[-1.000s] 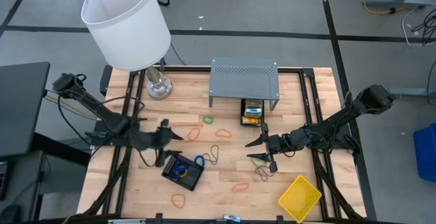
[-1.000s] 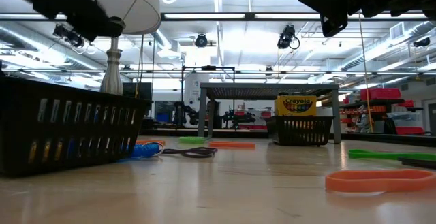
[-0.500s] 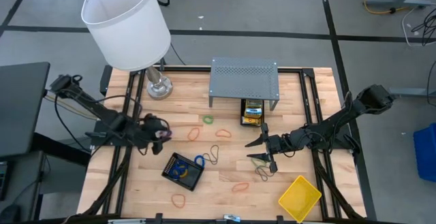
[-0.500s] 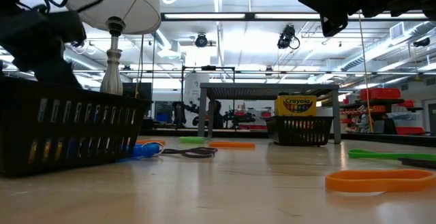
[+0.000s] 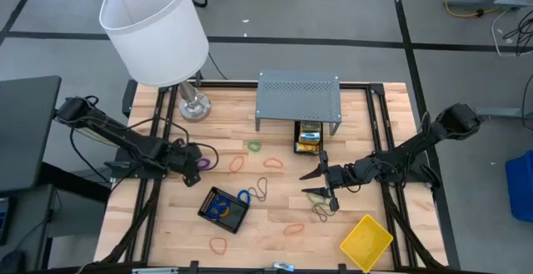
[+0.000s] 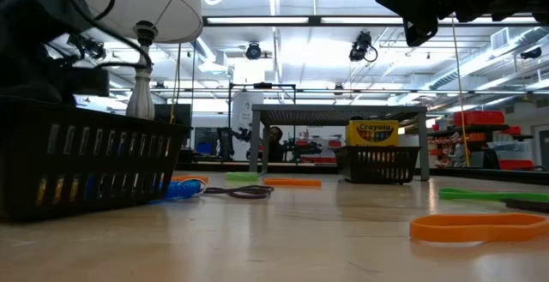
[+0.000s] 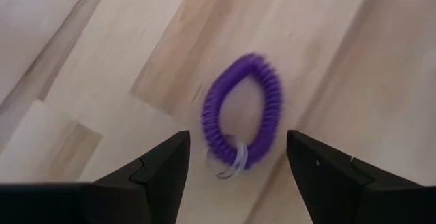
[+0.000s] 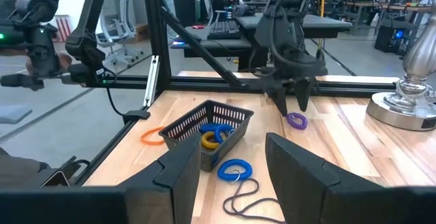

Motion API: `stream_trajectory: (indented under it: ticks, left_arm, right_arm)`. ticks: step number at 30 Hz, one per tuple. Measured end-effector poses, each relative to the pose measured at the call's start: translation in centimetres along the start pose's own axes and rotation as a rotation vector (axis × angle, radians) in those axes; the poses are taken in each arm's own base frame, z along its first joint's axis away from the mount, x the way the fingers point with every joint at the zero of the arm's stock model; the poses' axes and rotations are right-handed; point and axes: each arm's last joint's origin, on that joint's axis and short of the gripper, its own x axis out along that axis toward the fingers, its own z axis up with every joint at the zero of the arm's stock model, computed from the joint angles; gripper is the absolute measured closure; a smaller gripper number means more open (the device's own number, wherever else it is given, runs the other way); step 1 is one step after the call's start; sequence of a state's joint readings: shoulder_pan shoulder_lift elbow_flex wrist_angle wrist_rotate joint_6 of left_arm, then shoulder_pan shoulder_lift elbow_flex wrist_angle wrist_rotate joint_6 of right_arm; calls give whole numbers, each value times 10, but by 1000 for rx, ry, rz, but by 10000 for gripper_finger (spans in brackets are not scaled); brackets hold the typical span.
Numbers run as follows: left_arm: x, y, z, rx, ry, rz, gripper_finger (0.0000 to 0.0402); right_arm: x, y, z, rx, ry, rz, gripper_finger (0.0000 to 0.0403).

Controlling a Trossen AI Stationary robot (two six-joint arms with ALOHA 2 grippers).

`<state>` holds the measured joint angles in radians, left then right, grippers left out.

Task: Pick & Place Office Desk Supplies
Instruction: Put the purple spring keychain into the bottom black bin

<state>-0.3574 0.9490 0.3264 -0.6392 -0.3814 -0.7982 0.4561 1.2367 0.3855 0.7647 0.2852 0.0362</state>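
Observation:
A purple coiled loop (image 7: 242,112) with a clear ring lies flat on the wood at the table's left. My left gripper (image 7: 236,139) hangs open just above it, pointing steeply down, one finger on each side and touching nothing; the high view shows this gripper (image 5: 195,159) beside the loop (image 5: 203,164). A black mesh tray (image 5: 223,209) holding yellow and blue loops stands nearer the front, a blue loop (image 5: 244,196) beside it. My right gripper (image 5: 313,184) waits open and level over mid-table. A crayon box (image 5: 308,136) stands in a second black tray under the grey shelf. A yellow tray (image 5: 366,242) lies front right.
The lamp's base (image 5: 194,106) stands far left, and its white shade (image 5: 154,28) overhangs that corner. The grey perforated shelf (image 5: 298,99) stands at the far middle. Orange loops (image 5: 237,163), a green loop (image 5: 254,146) and a black cord (image 5: 260,189) lie scattered over the wood.
My left gripper has drawn away from the black mesh tray toward the table's far left. It has sunk and tipped from nearly level to steeply downward over the purple loop, rolling as it went. Its fingers have stayed open.

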Motion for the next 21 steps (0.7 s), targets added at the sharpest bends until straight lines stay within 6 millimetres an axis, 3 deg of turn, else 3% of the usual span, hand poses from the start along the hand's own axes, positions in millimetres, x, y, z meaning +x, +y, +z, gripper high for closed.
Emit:
stream_trajectory:
  ticks: [8, 12, 15, 21]
  left_arm:
    - [16, -3, 2, 113, 85, 53, 155]
    - [19, -5, 3, 133, 71, 60, 178]
    - [19, -5, 3, 132, 74, 52, 227]
    - [19, -6, 3, 129, 66, 50, 375]
  right_arm:
    - [0, 0, 0, -6, 0, 0, 231]
    - [0, 0, 0, -6, 1, 0, 231]
    - [0, 0, 0, -6, 2, 0, 231]
    - [0, 0, 0, -7, 2, 0, 231]
